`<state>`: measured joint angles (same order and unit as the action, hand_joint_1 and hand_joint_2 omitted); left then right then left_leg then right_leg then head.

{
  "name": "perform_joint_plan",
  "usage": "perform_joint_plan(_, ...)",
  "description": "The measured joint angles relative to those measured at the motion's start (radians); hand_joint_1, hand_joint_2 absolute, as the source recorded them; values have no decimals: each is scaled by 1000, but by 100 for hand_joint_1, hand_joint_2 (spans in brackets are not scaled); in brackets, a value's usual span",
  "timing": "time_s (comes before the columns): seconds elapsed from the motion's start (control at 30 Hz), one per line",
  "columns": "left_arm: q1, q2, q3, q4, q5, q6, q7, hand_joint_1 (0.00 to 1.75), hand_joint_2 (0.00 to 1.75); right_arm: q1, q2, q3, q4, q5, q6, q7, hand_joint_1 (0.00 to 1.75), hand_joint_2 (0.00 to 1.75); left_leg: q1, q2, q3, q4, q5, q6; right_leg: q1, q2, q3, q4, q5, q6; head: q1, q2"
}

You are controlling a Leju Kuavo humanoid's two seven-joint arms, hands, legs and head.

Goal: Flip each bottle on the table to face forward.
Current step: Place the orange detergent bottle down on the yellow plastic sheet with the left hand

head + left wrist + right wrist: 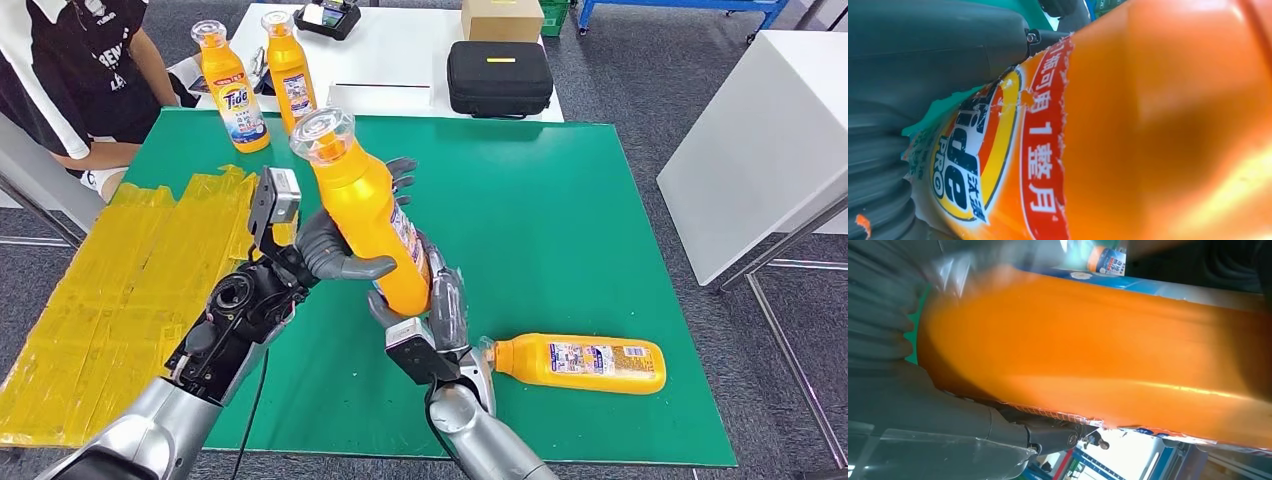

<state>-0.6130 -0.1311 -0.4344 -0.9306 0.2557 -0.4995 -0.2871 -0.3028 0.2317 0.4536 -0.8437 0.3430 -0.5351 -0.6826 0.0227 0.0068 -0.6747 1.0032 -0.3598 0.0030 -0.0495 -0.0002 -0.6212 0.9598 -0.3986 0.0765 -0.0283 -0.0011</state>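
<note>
Held bottle (368, 212) above mat centre, long axis tilted, cap toward 11 o'clock, base toward 5; left hand (335, 250) grips its body from 9 o'clock, right hand (440, 305) clasps the base, lower down.

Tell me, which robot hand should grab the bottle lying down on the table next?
Probably the right robot hand. The lying bottle rests on the green table just beside that arm, while the left robot hand is farther away. Both now hold the raised bottle, so that goes down first.
</note>
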Motion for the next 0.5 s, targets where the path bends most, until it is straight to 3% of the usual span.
perform_joint_plan(0.03,1,0,0,1,4,1,-1,175,175,0,0,2,0,-3,0,0,175,175,0,0,0,0,0,0,0,0,0,0,0,0,0,0)
perform_joint_plan(0.5,16,2,3,1,30,19,-8,175,175,-1,-4,27,7,-34,-1,0,175,175,0,0,0,0,0,0,0,0,0,0,0,0,0,0)
